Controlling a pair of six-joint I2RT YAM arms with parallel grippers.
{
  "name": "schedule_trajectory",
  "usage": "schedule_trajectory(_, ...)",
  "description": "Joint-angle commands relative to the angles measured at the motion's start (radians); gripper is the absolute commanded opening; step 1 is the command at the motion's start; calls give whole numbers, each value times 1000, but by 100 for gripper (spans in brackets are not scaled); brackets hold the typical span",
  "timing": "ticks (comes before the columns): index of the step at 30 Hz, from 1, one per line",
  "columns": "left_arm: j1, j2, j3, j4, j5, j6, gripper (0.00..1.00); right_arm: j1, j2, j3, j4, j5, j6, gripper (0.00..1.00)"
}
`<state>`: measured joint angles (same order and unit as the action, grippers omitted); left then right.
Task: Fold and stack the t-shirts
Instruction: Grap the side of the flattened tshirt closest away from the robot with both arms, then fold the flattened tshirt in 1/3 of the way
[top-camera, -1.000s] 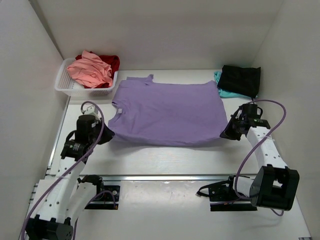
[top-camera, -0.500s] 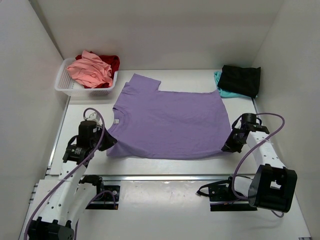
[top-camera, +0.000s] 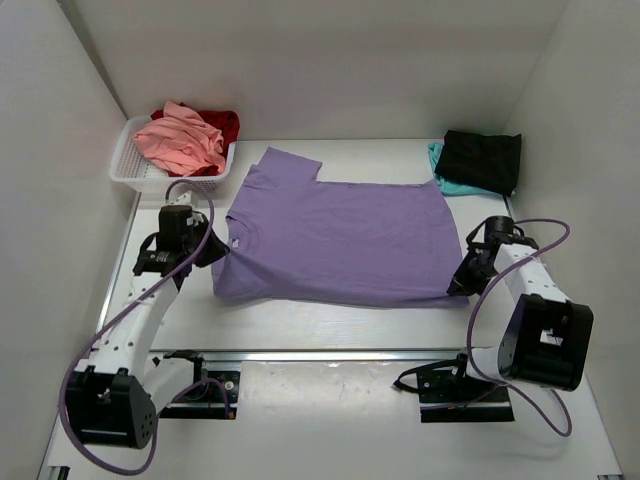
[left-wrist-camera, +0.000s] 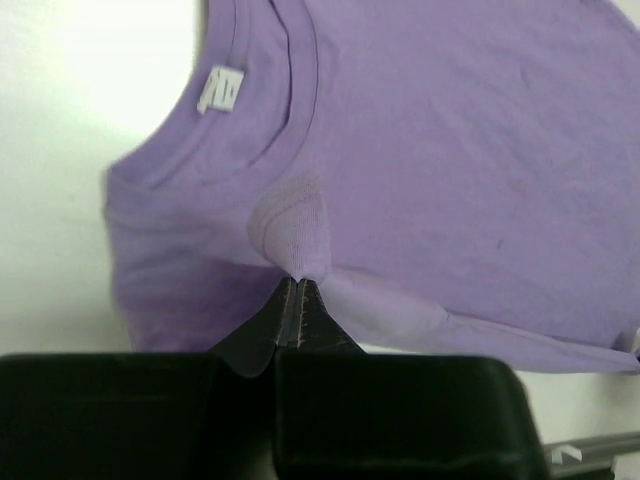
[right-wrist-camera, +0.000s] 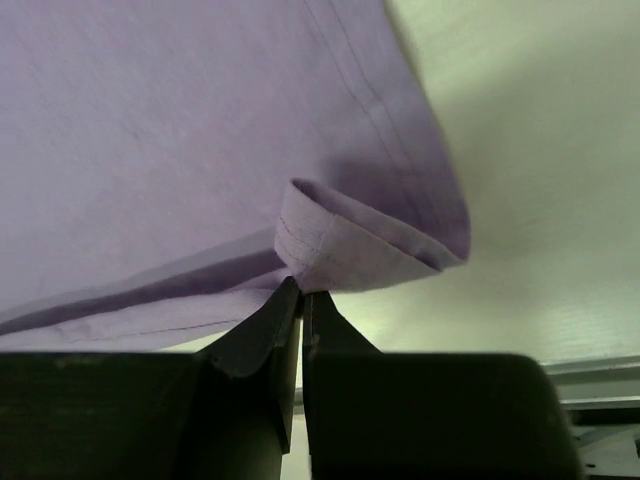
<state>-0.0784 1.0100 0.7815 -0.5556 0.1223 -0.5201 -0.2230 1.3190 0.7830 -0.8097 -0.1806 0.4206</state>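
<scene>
The lavender-purple t-shirt (top-camera: 335, 240) lies spread on the table, collar to the left, one sleeve out at the far left. My left gripper (top-camera: 215, 255) is shut on a pinch of its cloth near the collar (left-wrist-camera: 292, 235). My right gripper (top-camera: 462, 280) is shut on the near hem corner (right-wrist-camera: 330, 245), which folds over itself. A salmon-pink shirt (top-camera: 180, 140) and a red one (top-camera: 225, 122) sit in the basket. A black shirt (top-camera: 482, 160) lies folded on a teal one (top-camera: 450, 183) at the far right.
The white mesh basket (top-camera: 135, 172) stands at the far left corner. White walls close in on left, right and back. A metal rail (top-camera: 320, 353) runs along the table's near edge, with both arm bases on its near side.
Both grippers have pulled the purple shirt towards the near edge and then shifted it; the far sleeve has flattened out. The left gripper has moved back away from the near edge.
</scene>
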Motion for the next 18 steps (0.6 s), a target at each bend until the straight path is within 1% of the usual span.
schedule_trajectory(1,25,56,67,92,-10,26,0,11,31,68,49,27,27,0)
schedule_trajectory(5,48,145,110,135,7,22,0,8,100,148,55,33,26,0)
schedule_trajectory(10,42,252,177,200,28,6,0,13,204,242,50,41,24,0)
schedule_trajectory(18,29,381,252,249,46,2,0,27,305,317,58,33,26,0)
